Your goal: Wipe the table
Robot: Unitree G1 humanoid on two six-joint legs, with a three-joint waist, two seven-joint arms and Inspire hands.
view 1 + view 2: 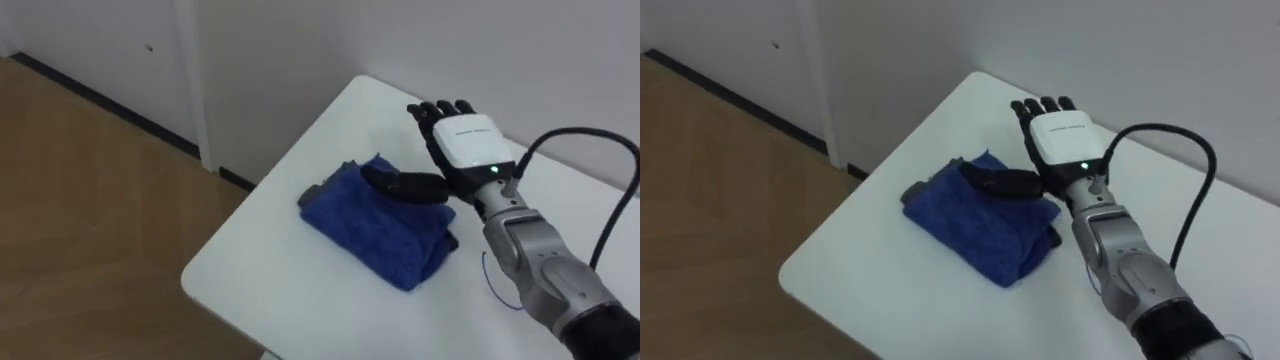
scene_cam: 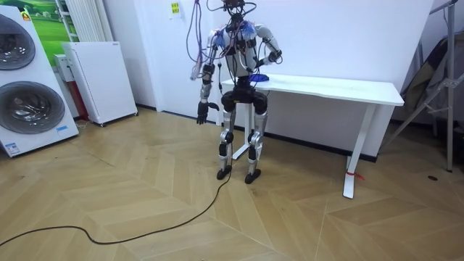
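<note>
The robot stands at the end of a long white table towards the room view's left, close against it, with the white wall behind. From its head camera, the cloth sits in the middle of the frame, near the table's corner and well in from the edges. It is a deep blue, plush, towel-like cloth, folded over into a thick, soft bundle. The bundle is roughly oblong and lies slantwise from upper left to lower right. Its folds are loose and rumpled, and a darker grey bit of edge peeks out at the left end.

The right hand comes in from the lower right and hovers over the tabletop just to the upper right of the cloth. It is spread wide with straight fingers pointing towards the wall. The thumb sticks out sideways over the top of the cloth; I can't say whether it presses down. Nothing is gripped.

The left hand hangs at the robot's side, below table height; how it is held I cannot tell.

Wooden floor fills the left of the frame.
</note>
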